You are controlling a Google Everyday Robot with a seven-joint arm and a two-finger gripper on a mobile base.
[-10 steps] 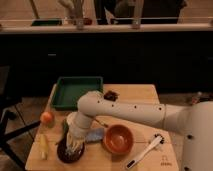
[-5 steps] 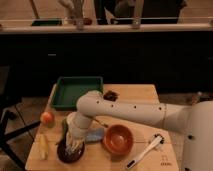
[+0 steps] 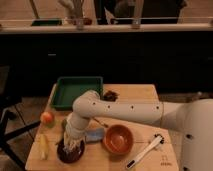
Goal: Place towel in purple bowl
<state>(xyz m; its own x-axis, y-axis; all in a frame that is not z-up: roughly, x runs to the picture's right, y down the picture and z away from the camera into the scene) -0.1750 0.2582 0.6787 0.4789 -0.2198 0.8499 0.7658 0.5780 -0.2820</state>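
Note:
The purple bowl is a dark, round bowl at the front left of the wooden table. My gripper points down at a slant right above it, at the end of the white arm that reaches in from the right. It is shut. The gripper hides part of the bowl's inside.
An orange bowl stands just right of the purple bowl, with a blue object between them. A green tray is at the back left. An orange fruit, a banana and a white brush lie on the table.

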